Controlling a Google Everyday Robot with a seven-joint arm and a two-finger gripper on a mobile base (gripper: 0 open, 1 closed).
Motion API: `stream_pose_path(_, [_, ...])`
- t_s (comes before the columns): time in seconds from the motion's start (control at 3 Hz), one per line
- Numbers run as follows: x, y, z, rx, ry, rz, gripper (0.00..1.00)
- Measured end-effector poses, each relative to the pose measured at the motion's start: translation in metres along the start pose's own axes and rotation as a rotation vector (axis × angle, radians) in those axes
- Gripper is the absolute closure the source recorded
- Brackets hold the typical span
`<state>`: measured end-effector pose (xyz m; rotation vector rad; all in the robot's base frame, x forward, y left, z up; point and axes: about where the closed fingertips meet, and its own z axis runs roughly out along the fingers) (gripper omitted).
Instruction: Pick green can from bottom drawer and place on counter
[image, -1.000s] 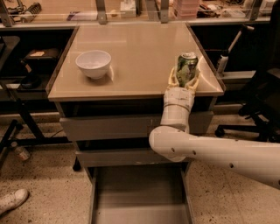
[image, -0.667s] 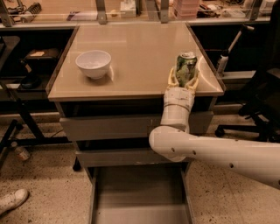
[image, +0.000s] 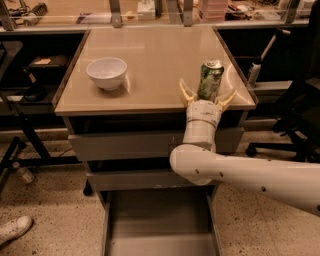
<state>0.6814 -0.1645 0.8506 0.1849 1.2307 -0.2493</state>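
Nearest me, the bottom drawer (image: 160, 222) stands pulled out, and the part of its tray I can see is bare grey. Above it my arm (image: 240, 172) reaches up to the near right edge of the counter (image: 160, 55). There the gripper (image: 207, 90) is spread wide, a finger on either side of the green can (image: 211, 77), not clamped on it. The can stands upright on the counter, right of the white bowl (image: 106, 73). I judge the placing done; only backing the arm away is left
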Motion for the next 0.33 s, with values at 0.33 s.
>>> stream_pose_path(0.33, [0.0000,0.0000,0.0000,0.000,0.000,0.000,0.00])
